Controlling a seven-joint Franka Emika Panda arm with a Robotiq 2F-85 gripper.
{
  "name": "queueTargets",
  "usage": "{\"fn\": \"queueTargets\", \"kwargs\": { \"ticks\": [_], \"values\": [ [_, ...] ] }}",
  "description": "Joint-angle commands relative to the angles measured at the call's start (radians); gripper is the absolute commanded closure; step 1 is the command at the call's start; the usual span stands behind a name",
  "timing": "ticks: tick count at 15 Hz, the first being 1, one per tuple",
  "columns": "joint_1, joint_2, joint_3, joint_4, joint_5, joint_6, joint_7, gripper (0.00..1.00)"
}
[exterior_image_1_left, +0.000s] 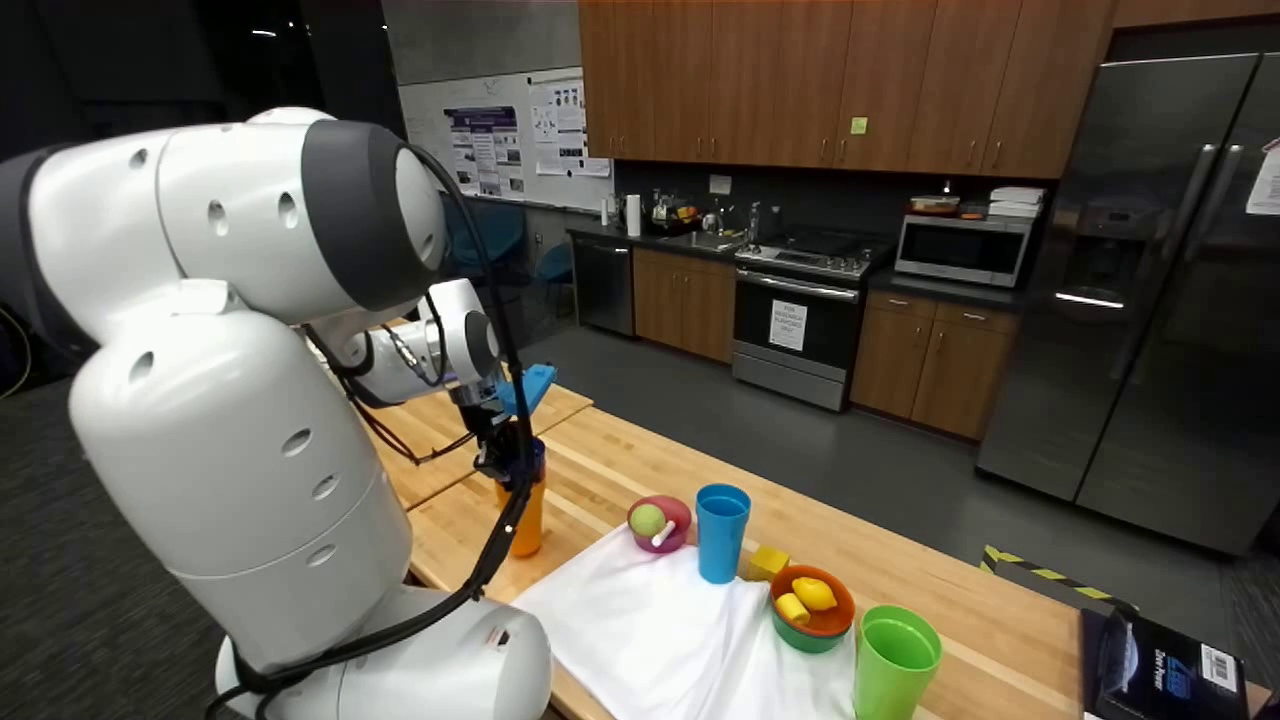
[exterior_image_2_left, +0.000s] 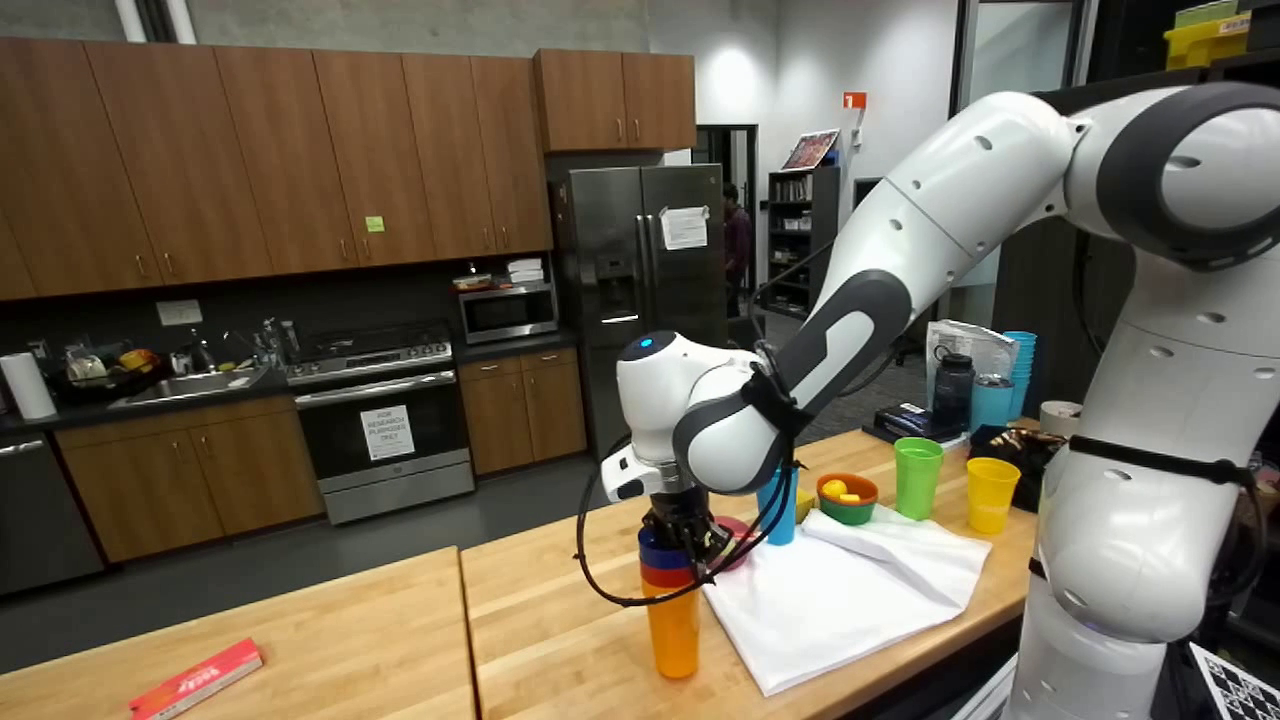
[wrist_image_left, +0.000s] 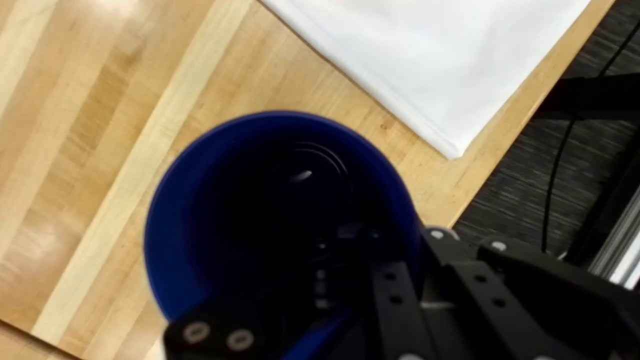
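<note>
A stack of nested cups stands upright on the wooden table, with a dark blue cup (exterior_image_2_left: 657, 552) on top, a red band (exterior_image_2_left: 664, 578) beneath it and an orange cup (exterior_image_2_left: 676, 635) at the bottom. My gripper (exterior_image_2_left: 690, 535) is at the top of this stack in both exterior views. From the wrist view I look down into the dark blue cup (wrist_image_left: 260, 195). There the gripper (wrist_image_left: 400, 240) straddles its wall, one finger inside and one outside, and the jaws look closed on that wall. The inner fingertip is dark and hard to make out.
A white cloth (exterior_image_1_left: 650, 620) lies beside the stack. On or near it are a pink bowl (exterior_image_1_left: 678, 512) with a green ball, a blue cup (exterior_image_1_left: 722, 540), a yellow block (exterior_image_1_left: 767, 562), an orange-green bowl (exterior_image_1_left: 812, 638) and a green cup (exterior_image_1_left: 895, 660). A black cable (exterior_image_2_left: 600, 590) loops by the gripper.
</note>
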Motion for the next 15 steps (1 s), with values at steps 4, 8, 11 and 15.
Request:
{"fn": "queueTargets", "kwargs": {
  "ticks": [4, 8, 11, 15],
  "values": [
    [0.002, -0.065, 0.022, 0.015, -0.203, 0.067, 0.157, 0.98],
    [0.02, -0.04, 0.027, 0.05, -0.22, 0.055, 0.152, 0.98],
    [0.033, -0.017, 0.024, 0.065, -0.193, 0.026, 0.114, 0.98],
    [0.04, 0.015, 0.026, 0.062, -0.189, -0.015, 0.085, 0.98]
  ]
}}
